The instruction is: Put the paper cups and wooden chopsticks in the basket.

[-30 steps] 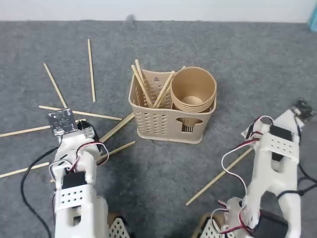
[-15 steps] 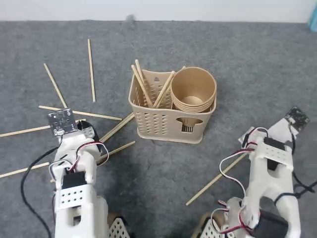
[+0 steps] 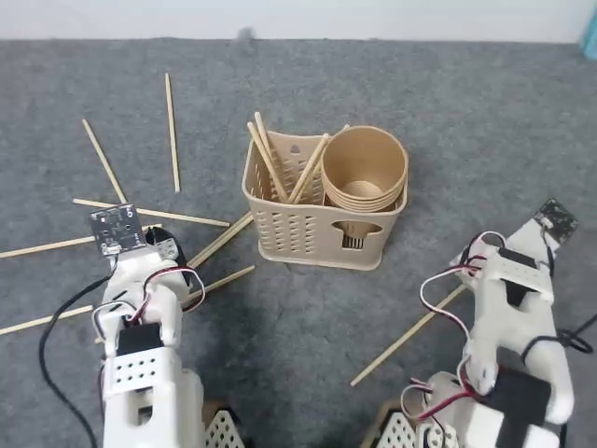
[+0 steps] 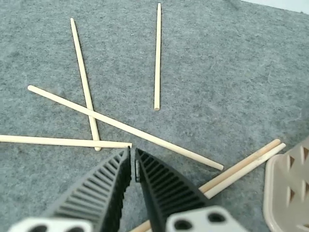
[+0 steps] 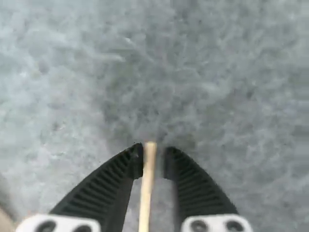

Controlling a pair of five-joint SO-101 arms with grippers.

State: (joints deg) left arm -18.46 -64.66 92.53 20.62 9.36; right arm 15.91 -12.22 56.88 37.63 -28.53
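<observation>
Right end effector [image 5: 153, 152] shifted, parted around a half-hidden chopstick [image 5: 146, 188]; left end effector [image 4: 133, 153] closed.

Carpet [image 3: 466, 140] lies bare right of the basket [image 3: 308, 229]; chopsticks [image 3: 173, 131] litter left.

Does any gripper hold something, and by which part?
Nothing yet. The right gripper straddles the end of a chopstick, jaws not closed on it; the left gripper is shut, empty.
</observation>
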